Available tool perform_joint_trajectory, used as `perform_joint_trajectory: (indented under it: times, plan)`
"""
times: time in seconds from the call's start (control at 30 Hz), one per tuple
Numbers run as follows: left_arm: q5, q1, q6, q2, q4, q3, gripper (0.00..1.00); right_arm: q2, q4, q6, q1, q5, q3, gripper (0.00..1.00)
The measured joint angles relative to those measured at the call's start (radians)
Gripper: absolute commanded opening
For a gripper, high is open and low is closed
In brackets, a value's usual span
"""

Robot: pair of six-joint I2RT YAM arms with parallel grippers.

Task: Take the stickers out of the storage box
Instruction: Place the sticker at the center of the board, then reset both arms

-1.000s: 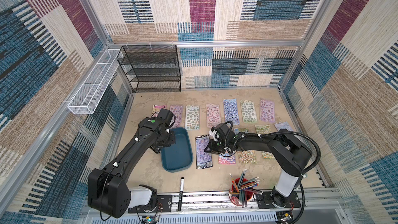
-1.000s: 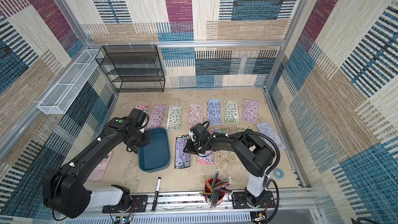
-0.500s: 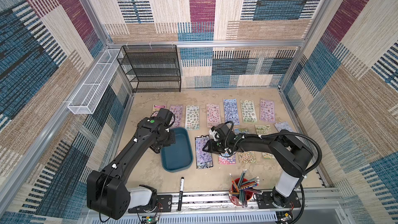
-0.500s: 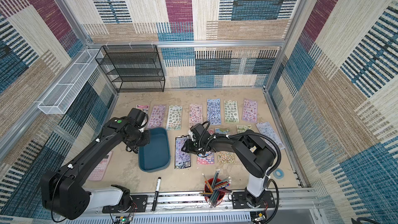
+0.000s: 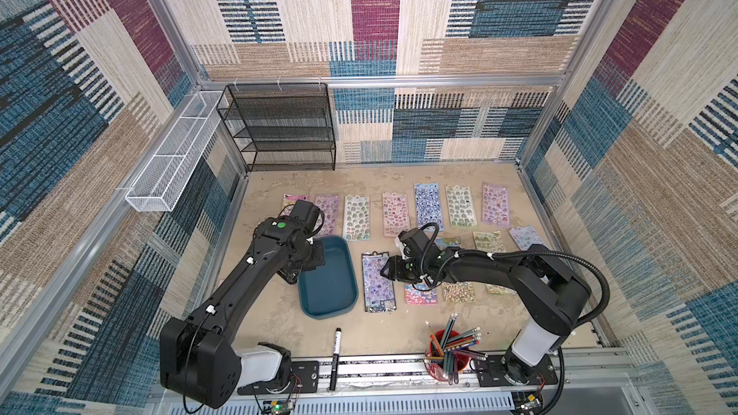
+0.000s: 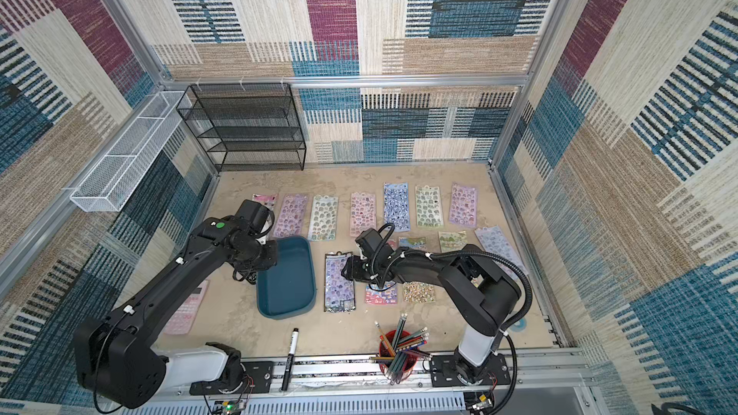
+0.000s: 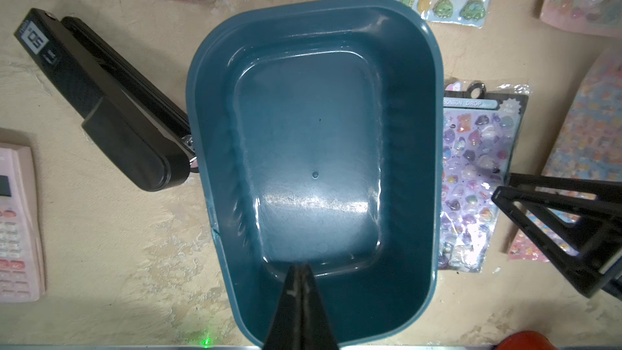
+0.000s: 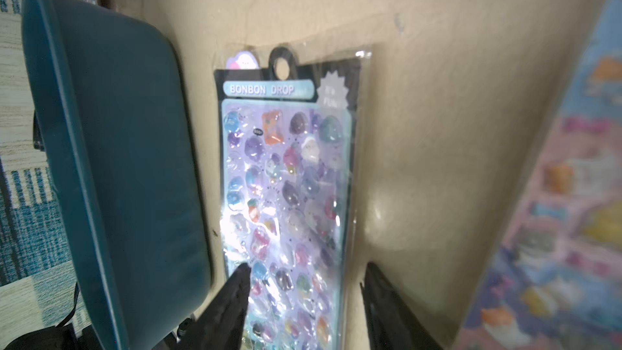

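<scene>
While the right gripper (image 8: pixel 307 265) hangs with jaws apart and empty over the lilac sheet (image 8: pixel 286 170), it should lift straight up; the left gripper (image 7: pixel 299 265), pressed closed, holds nothing

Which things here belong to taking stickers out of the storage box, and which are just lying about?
Job: shallow dark teal plastic storage box, empty; glossy rectangular sticker sheets, including the lilac sheet beside the box.

Lying about: black mesh shelf rack; white wire basket; black marker pen; red cup of pencils; pink calculator; black stapler.
</scene>
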Motion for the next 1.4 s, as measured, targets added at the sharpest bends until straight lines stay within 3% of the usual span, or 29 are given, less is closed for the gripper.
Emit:
perform_joint_trajectory:
  times: [0.37,0.7,0.97,1.0,1.1,1.13,1.17,1.4]
  plan:
    - [-0.024,0.001,0.000,-0.063,0.003,0.015,0.10,-0.110,-0.101,-0.017,-0.002,0.117,0.039,0.59]
    - [-0.080,0.002,0.016,-0.223,0.034,0.059,0.17,-0.354,-0.197,-0.151,-0.046,0.321,0.145,0.64]
    - [-0.188,0.002,0.032,-0.378,0.104,0.089,0.52,-0.636,-0.153,-0.353,-0.066,0.544,0.130,0.85]
    - [-0.198,0.002,0.035,-0.400,0.124,0.081,0.59,-0.666,-0.138,-0.380,-0.067,0.577,0.118,1.00]
    - [-0.228,0.002,0.044,-0.455,0.166,0.051,0.72,-0.724,-0.105,-0.451,-0.067,0.655,0.086,0.99]
    - [-0.240,0.002,0.045,-0.473,0.184,0.039,0.80,-0.743,-0.093,-0.467,-0.067,0.679,0.070,0.99]
    - [-0.256,0.002,0.045,-0.489,0.200,0.027,1.00,-0.760,-0.079,-0.485,-0.068,0.700,0.054,0.99]
    - [-0.371,0.002,0.032,-0.600,0.351,-0.098,0.98,-0.914,0.138,-0.636,-0.068,0.851,-0.145,0.99]
